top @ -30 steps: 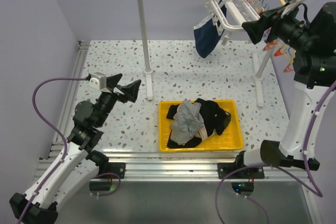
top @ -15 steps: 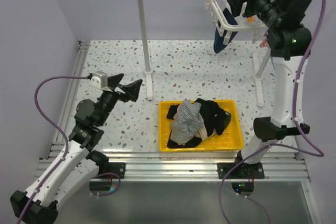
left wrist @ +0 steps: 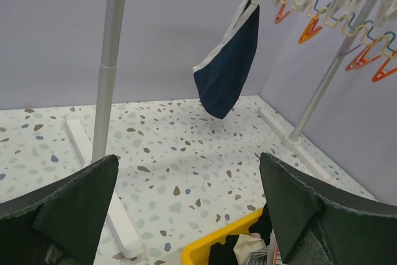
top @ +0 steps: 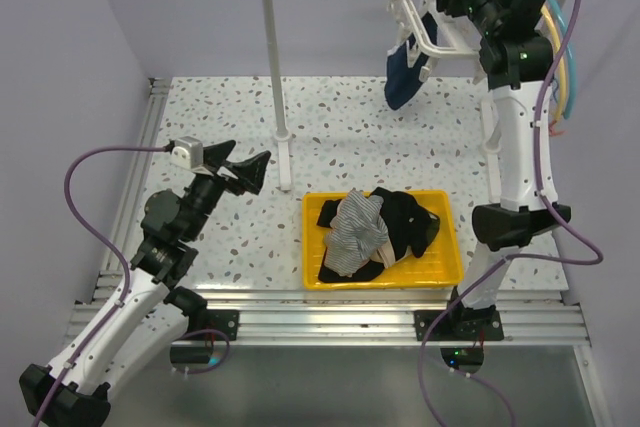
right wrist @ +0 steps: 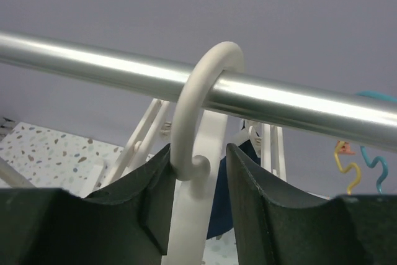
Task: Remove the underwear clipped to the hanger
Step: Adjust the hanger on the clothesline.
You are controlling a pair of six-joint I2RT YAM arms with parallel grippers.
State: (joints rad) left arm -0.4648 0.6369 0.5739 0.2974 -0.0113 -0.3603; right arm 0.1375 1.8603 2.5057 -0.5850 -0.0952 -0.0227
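**A:** Where's the last piece?

**B:** The navy blue cloth underwear (left wrist: 226,69) hangs by its top edge from a clip on the white plastic clip hanger (top: 415,2). It's up at the silver metal rail (right wrist: 93,57), well above the speckled table (top: 220,117). A grey striped pair (top: 355,227) and black ones (top: 405,215) are heaped in the yellow plastic tray (top: 455,272), so I'd call those done.

**A:** Why is the right arm at the rail and not at the clip?

**B:** The right fingers (right wrist: 142,209) straddle the neck of the hanger's white plastic hook (right wrist: 198,91), one on each side and partly spread. I can't tell whether they pinch it or just flank it. My guess is they're about to slide the hanger along the rail toward the left arm.

**A:** Left arm?

**B:** The left fingers (left wrist: 74,209) are spread wide with nothing between them. They sit well above the table's left side, aimed up at the navy piece. Looks like it's waiting its turn.

**A:** Risks?

**B:** The hook only loops over the rail, so a sideways tug could slide it. The clip bites only a narrow strip, so a straight downward pull should probably free the cloth.
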